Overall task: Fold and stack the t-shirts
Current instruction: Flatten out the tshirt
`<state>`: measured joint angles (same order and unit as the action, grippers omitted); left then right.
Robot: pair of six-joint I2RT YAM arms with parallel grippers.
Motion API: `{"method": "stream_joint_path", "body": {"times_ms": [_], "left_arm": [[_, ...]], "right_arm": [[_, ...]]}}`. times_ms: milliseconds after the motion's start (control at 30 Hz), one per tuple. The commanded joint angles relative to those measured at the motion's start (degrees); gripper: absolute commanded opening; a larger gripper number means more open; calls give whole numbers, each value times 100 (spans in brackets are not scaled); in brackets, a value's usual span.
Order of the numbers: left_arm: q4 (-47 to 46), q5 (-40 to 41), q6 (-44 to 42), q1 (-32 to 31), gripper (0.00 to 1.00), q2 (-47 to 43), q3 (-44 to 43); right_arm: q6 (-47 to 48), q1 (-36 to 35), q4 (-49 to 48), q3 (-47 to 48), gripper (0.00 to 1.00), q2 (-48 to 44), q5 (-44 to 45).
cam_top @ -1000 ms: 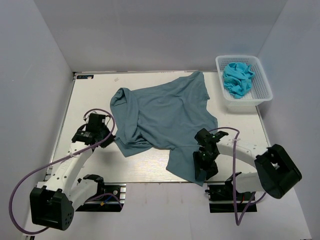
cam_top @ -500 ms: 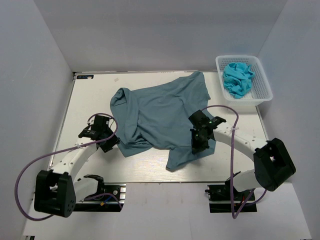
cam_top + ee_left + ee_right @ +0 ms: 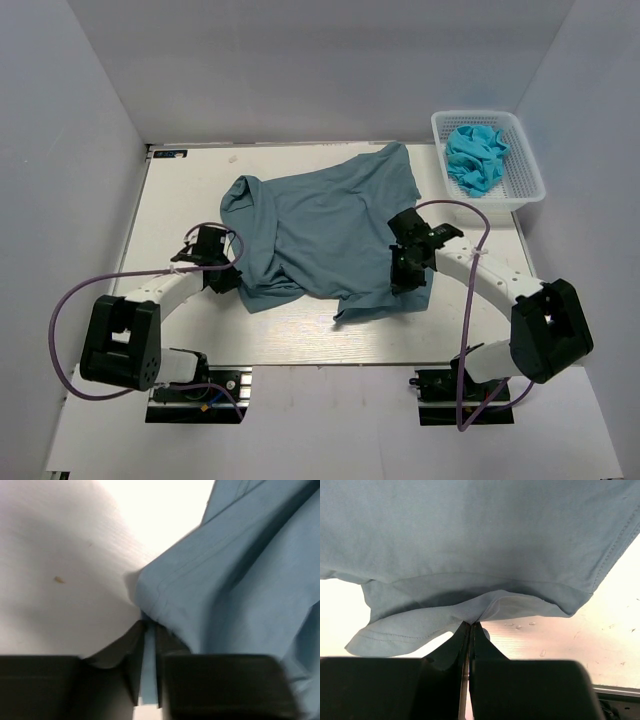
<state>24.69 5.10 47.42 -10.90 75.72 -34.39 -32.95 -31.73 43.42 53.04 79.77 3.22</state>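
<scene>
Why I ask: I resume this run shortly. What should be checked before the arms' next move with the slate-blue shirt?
1. The left gripper shut on the t-shirt: ok, cloth sits between its fingers in the left wrist view.
2. The right gripper shut on the t-shirt: ok, it pinches the hemmed edge.
3. The t-shirt flat on the table: not ok, it is rumpled and bunched toward the left gripper.
4. The basket with the turquoise cloth apart from the t-shirt: ok.
5. A single layer in each grip: cannot tell.

A robot lab cell: plain white walls [image 3: 70,150] box in a pale table [image 3: 180,190] with bolted, cabled arms [image 3: 160,290].
</scene>
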Motion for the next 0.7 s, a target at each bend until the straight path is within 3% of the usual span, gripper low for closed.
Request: {"method": "stream_joint_path", "body": {"times_ms": [0,133,300,500,667], "left_arm": [[-192,-97,-22,-27,20,337,152],[-140,-150,-92,-27,0,276,204],[325,8,-224,-27,0,-565,21],[1362,315,-541,-27,0,-2524,-1235],[1785,641,-673,-27,0,-2747,-2273]], "right_arm": [[87,61,123,216,0,-119,-6],[122,140,132,242,0,-146,81],[227,246,158,557,0,-225,336],[473,430,535,1902,0,-558,1406],[737,632,615,2965,0,-1076,2514]]}}
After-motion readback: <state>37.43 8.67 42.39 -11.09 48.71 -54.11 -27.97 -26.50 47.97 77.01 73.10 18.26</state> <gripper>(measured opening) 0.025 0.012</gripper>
